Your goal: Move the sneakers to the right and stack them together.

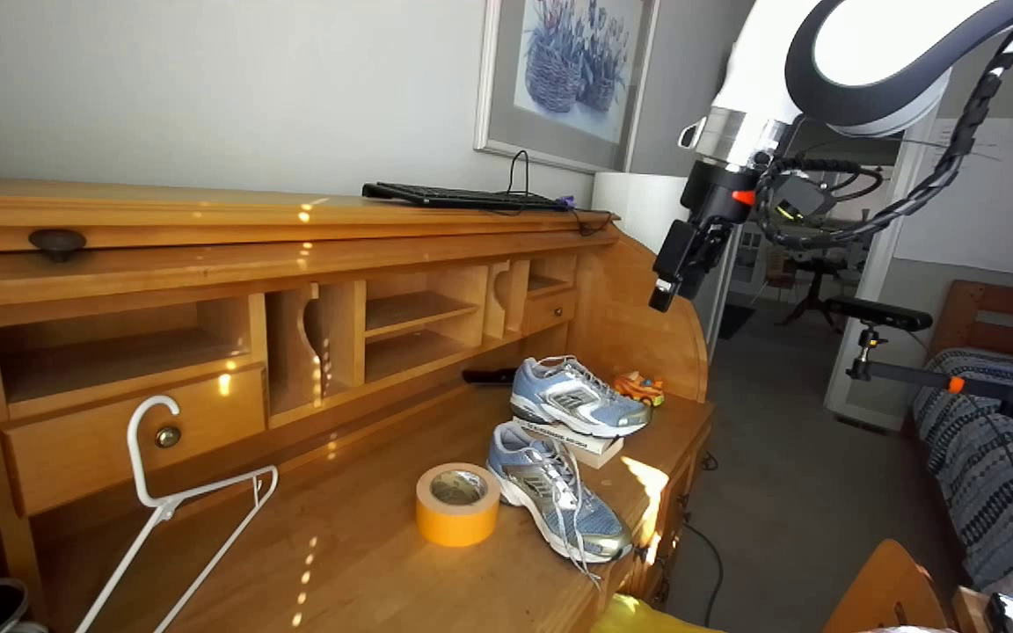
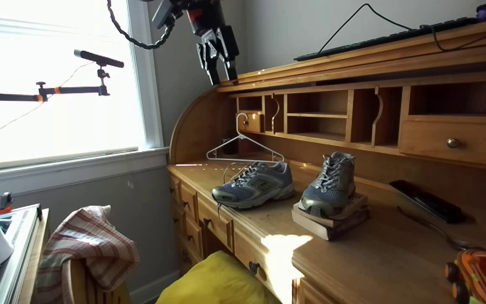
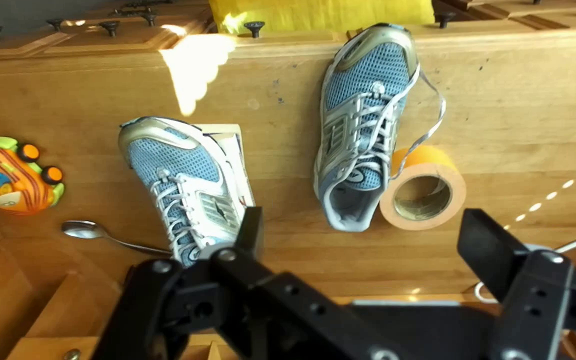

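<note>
One silver-grey and blue sneaker rests on a small stack of books, and it shows in both exterior views and the wrist view. The other sneaker stands upright on the desk beside the books, with loose laces. The sneakers are apart. My gripper is open and empty, high above the desk. In the wrist view its fingers are spread wide, and the left finger covers the heel of the sneaker on the books.
A yellow tape roll stands against the desk sneaker's heel. The books lie under one sneaker. A white hanger, orange toy car, spoon and dark object are around. Cubbyholes rise behind.
</note>
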### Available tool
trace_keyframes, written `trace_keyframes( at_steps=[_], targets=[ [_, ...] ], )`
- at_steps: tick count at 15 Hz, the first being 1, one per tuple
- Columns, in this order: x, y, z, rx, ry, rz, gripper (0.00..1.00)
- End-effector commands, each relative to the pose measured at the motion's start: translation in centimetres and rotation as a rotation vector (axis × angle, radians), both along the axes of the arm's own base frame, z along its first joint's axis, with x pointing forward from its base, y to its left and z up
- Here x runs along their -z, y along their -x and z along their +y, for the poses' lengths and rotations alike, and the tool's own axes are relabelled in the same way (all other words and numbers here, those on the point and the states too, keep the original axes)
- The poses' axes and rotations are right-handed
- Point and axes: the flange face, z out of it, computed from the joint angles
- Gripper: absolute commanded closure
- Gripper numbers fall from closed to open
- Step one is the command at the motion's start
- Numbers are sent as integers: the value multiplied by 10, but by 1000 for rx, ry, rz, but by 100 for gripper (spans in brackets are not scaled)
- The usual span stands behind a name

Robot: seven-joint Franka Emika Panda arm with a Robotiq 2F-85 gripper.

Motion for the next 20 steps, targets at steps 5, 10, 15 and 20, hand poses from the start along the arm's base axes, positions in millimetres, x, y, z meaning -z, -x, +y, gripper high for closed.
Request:
trace_keyframes(
  at_steps=[5,10,15,20],
  targets=[
    [46,-44,-50,17,-10,-54,0],
    [76,-72,-87,49,36,0,0],
    [97,-80,-124,110,43,32,0],
    [110,-82,-156,157,39,48,0]
  ],
)
